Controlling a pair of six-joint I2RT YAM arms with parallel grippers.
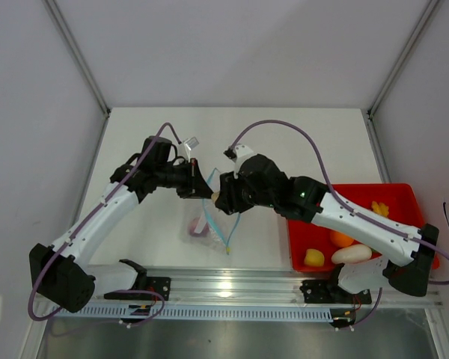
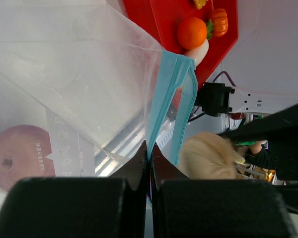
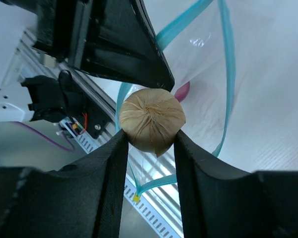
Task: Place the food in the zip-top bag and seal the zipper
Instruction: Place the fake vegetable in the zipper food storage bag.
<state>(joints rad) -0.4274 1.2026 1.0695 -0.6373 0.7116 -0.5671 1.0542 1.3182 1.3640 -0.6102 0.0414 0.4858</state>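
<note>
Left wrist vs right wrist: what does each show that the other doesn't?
Left wrist only: red tray holding the orange fruit, pumpkin and white piece; the bag's white label patch. Right wrist only: the zipper's yellow end. Both: the clear bag, its blue zipper, and the right gripper on the tan round food.

My overhead view is bright and evenly lit from above, with only faint, soft shadows on the white table (image 1: pixel 299 142) around the zip-top bag (image 1: pixel 208 224). Just below the bag, the metal rail (image 1: pixel 226 284) flares white. In the left wrist view the bag carries a milky sheen, and the left gripper (image 2: pixel 149 157) beneath it is a dark, soft-edged mass. In the right wrist view the tan food ball (image 3: pixel 151 121) before the bag is sharp — the background beyond is washed out.
</note>
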